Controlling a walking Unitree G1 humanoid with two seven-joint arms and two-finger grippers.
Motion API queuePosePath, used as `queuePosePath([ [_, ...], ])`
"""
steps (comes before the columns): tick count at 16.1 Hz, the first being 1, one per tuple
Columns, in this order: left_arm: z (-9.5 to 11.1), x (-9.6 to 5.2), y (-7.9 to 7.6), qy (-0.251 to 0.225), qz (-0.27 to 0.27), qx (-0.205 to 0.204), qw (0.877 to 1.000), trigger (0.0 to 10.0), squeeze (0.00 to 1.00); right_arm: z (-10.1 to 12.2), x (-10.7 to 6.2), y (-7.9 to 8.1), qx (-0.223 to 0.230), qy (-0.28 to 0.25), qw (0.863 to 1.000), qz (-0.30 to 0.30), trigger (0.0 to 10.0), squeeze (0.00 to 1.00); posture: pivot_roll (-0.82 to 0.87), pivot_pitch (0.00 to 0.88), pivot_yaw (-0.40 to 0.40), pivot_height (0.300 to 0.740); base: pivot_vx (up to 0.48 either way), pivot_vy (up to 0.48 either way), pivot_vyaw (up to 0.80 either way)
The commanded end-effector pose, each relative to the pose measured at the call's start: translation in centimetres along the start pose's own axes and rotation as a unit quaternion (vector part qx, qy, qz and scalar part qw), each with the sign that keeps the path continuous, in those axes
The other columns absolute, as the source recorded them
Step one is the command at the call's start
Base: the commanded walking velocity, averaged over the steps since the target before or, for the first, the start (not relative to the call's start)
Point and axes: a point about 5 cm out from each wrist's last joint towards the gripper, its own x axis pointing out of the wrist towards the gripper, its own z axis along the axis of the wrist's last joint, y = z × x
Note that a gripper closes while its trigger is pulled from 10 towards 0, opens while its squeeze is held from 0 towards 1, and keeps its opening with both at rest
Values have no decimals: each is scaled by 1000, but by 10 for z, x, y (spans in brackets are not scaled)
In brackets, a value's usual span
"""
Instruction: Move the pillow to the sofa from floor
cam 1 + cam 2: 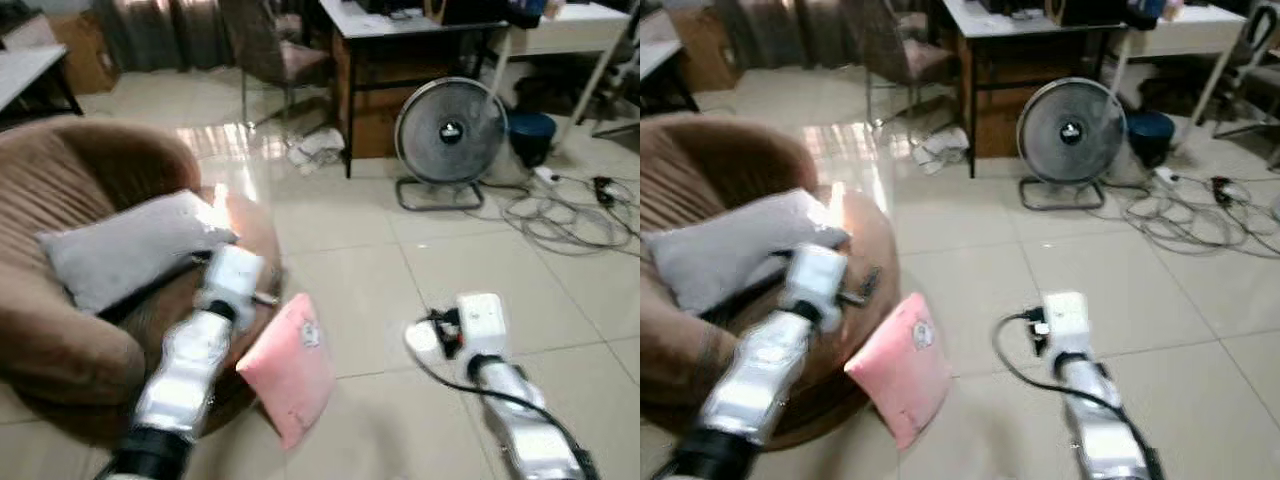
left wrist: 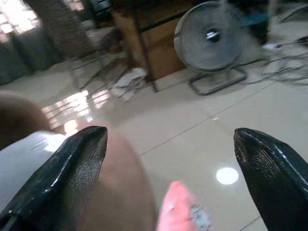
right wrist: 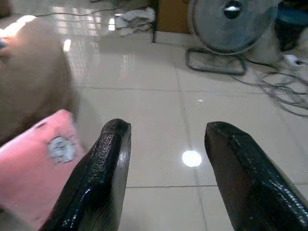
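Observation:
The pink pillow (image 1: pixel 290 365) lies on the tiled floor, leaning against the front of the round brown sofa (image 1: pixel 60 190). A grey pillow (image 1: pixel 125 245) rests on the sofa seat. My left arm (image 1: pixel 195 350) reaches over the sofa's front edge, just left of the pink pillow. The left gripper (image 2: pixel 171 139) is open, with nothing between its fingers; the pink pillow (image 2: pixel 180 211) is below it. My right arm (image 1: pixel 490 370) is over the floor to the right of the pillow. The right gripper (image 3: pixel 168 130) is open and empty, with the pink pillow (image 3: pixel 33 163) off to its side.
A floor fan (image 1: pixel 450 130) stands ahead on the right, with loose cables (image 1: pixel 570 215) spread over the tiles beside it. Behind are a desk (image 1: pixel 400 20), a chair (image 1: pixel 275 55), a crumpled cloth (image 1: pixel 320 148) and a blue bin (image 1: pixel 530 135).

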Motion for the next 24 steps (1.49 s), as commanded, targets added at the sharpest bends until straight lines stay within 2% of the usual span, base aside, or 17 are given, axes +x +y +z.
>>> queuePosePath([
  [1,0,-2,12,0,12,7,1000,10000,0,7,1,4,5,-17,1000,2,10000,0,-42,0,42,740,330,0,0],
  [11,-3,0,10,7,6,2,1000,10000,0,11,-1,6,7,-27,1000,-4,10000,0,-47,0,48,740,326,0,0],
  [14,-17,-2,12,54,25,-4,998,10000,0,12,0,8,4,-22,1000,4,10000,0,-44,0,42,740,0,0,0],
  [19,-19,-10,18,57,40,-2,998,10000,0,12,6,13,1,-19,1000,19,10000,0,-16,0,16,740,0,0,0],
  [22,-18,-15,17,57,42,-2,997,10000,0,10,9,15,7,-12,1000,22,10000,0,5,0,11,740,0,0,0],
  [24,-17,-14,16,53,36,-2,998,10000,0,10,9,16,10,-12,1000,19,10000,0,-2,0,21,722,0,0,0],
])
